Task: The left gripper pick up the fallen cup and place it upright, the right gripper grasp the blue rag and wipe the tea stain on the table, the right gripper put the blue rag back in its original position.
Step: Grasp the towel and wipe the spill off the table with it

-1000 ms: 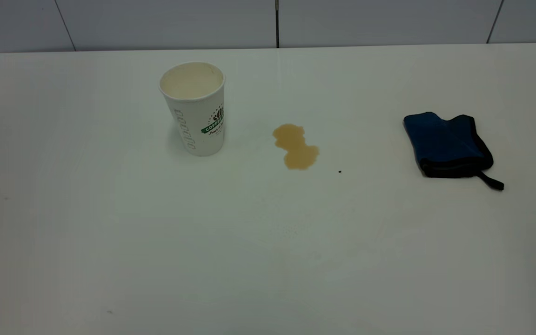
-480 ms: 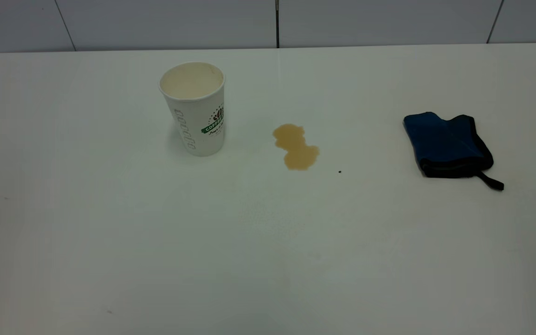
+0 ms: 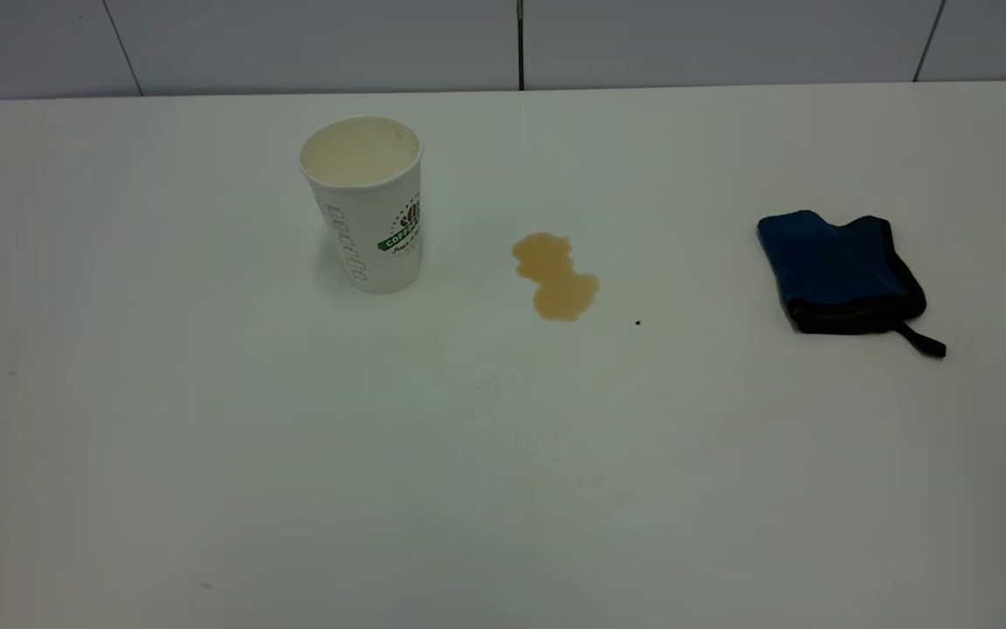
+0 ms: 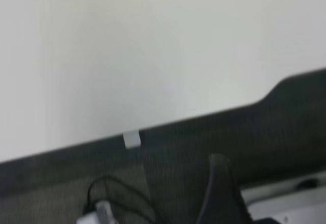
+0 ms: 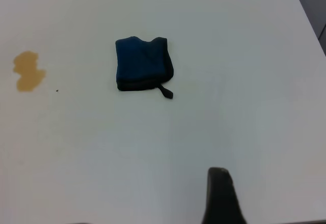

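Observation:
The cup (image 3: pixel 368 203) stands upright on the table (image 3: pixel 206 454), left of centre toward the back. The tea stain (image 3: pixel 554 275) lies right of it, near the middle. The blue rag (image 3: pixel 839 271) lies flat at the right, its black loop strap pointing to the front right. Neither gripper shows in the exterior view. In the right wrist view a black part of my right gripper (image 5: pixel 220 196) hangs over bare table, well short of the rag (image 5: pixel 143 63) and the stain (image 5: pixel 28 71). My left gripper (image 4: pixel 224 193) is over the table's edge, away from the cup.
A tiny dark speck (image 3: pixel 637 322) lies just right of the stain. A grey tiled wall (image 3: pixel 520 39) runs behind the table. The left wrist view shows the table's edge (image 4: pixel 204 114), dark floor and a cable (image 4: pixel 109 188) beyond it.

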Action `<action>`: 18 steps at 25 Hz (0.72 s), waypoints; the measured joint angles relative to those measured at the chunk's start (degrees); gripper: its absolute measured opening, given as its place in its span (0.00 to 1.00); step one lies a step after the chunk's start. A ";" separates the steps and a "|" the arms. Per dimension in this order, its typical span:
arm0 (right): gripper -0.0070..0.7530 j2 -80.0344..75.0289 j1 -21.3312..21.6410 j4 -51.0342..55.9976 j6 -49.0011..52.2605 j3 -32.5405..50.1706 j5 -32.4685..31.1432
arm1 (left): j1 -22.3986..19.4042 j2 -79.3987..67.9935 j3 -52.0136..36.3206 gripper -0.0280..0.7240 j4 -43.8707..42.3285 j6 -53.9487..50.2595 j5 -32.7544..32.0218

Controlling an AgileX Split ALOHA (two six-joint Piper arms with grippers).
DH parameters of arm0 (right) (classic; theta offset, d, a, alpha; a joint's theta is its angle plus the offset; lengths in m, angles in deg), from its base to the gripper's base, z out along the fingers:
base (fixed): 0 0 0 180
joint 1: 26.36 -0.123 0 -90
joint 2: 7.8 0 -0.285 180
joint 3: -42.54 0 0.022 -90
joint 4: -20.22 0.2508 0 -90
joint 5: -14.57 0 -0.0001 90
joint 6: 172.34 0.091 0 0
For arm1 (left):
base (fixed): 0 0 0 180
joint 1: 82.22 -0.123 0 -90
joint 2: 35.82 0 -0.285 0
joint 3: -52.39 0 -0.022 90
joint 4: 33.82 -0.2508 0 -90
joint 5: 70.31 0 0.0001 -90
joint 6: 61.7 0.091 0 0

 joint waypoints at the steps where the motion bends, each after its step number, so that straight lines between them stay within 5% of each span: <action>1: 0.72 0.00 0.00 0.00 0.00 0.00 0.00 | 0.00 1.83 0.00 0.76 0.00 0.00 -0.05; 4: 0.72 0.00 0.00 0.00 0.00 0.00 0.00 | -1.63 7.06 0.00 0.76 0.05 0.00 -0.21; 12: 0.72 0.00 0.00 0.00 0.00 0.00 0.00 | -16.52 17.15 0.00 0.76 0.00 0.00 -0.52; 18: 0.72 0.00 0.00 0.00 0.00 0.00 0.00 | -18.63 17.99 0.00 0.76 0.00 0.00 -0.83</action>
